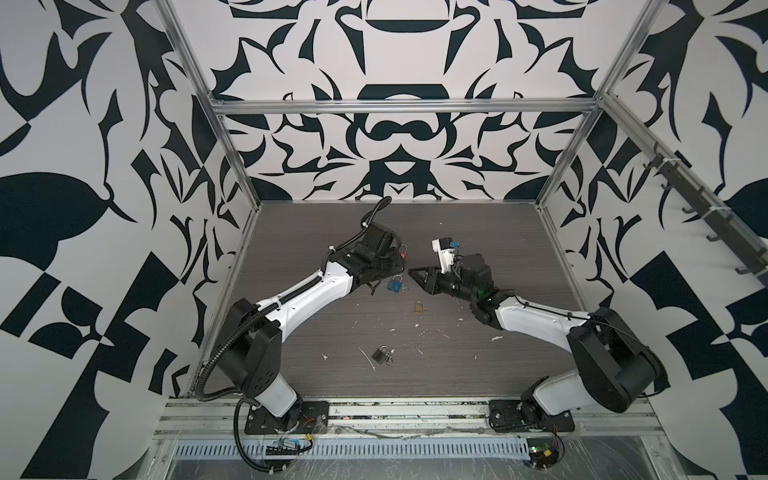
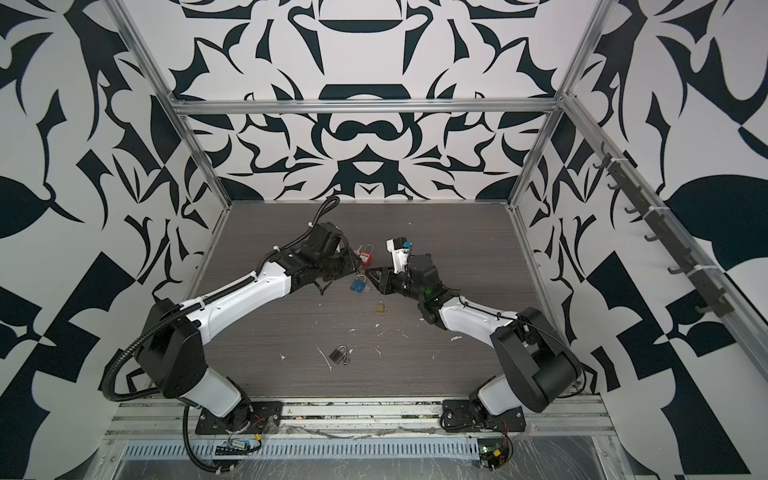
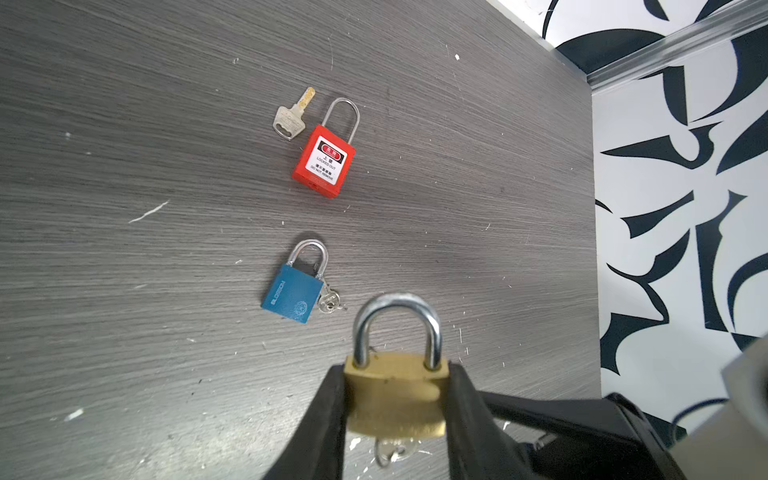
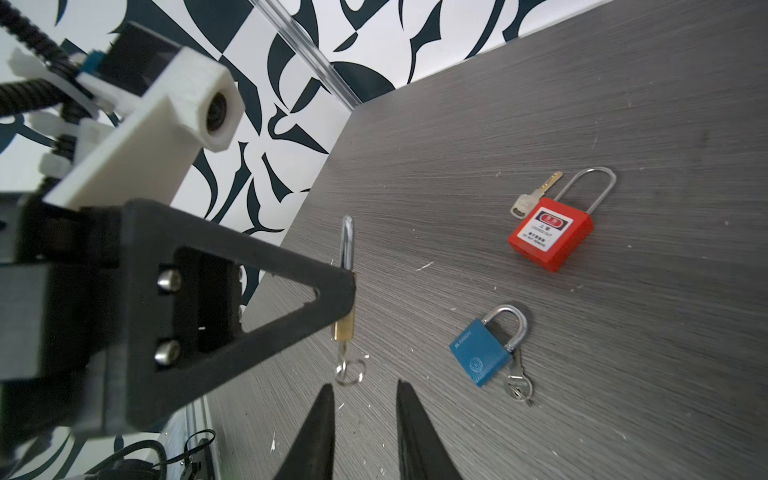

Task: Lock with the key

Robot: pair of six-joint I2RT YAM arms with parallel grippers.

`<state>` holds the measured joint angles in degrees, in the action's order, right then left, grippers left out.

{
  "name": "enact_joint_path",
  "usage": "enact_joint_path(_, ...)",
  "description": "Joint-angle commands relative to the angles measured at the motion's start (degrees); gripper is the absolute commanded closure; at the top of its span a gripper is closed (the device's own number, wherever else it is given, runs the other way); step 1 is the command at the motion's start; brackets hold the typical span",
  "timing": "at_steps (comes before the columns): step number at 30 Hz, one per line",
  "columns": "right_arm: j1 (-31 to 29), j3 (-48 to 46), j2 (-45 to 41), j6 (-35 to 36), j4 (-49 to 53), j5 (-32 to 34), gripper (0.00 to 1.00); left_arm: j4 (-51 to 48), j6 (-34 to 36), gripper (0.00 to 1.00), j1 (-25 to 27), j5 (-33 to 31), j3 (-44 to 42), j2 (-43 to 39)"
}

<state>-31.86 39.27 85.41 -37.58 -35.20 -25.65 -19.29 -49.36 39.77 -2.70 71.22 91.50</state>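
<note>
My left gripper (image 3: pixel 395 370) is shut on the body of a brass padlock (image 3: pixel 395 399) and holds it above the table. Both legs of its steel shackle (image 3: pixel 397 328) sit in the body. A small key (image 4: pixel 343 358) with a ring (image 4: pixel 351 372) hangs from the underside of the padlock (image 4: pixel 345 326). My right gripper (image 4: pixel 365 385) is open just short of that ring, with nothing between its fingers. In both top views the two grippers meet near mid-table, left (image 1: pixel 397 268) and right (image 1: pixel 412 273), and the held padlock is hidden there.
On the table lie a red padlock (image 3: pixel 324 160) with a loose key (image 3: pixel 291 114) beside it, and a blue padlock (image 3: pixel 293 297) with keys on its shackle. Nearer the front lie another brass padlock (image 1: pixel 419 306) and a dark padlock (image 1: pixel 381 354). White scraps litter the grey table (image 1: pixel 478 365).
</note>
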Motion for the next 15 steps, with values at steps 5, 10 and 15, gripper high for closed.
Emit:
enact_joint_path(5,-0.27,2.73,2.06,-2.49,-6.69,-3.13,0.72,0.19,-0.21,1.00,0.05,-0.20,-0.68,-1.13)
enact_joint_path(10,-0.40,3.21,3.91,-3.13,-7.88,-3.86,0.76,0.30,-0.29,1.00,0.05,-0.21,-0.66,-0.98)
enact_joint_path(15,-0.64,4.00,5.64,-3.41,-8.65,-4.45,0.81,0.13,-0.29,1.00,0.04,-0.29,-0.60,-0.80)
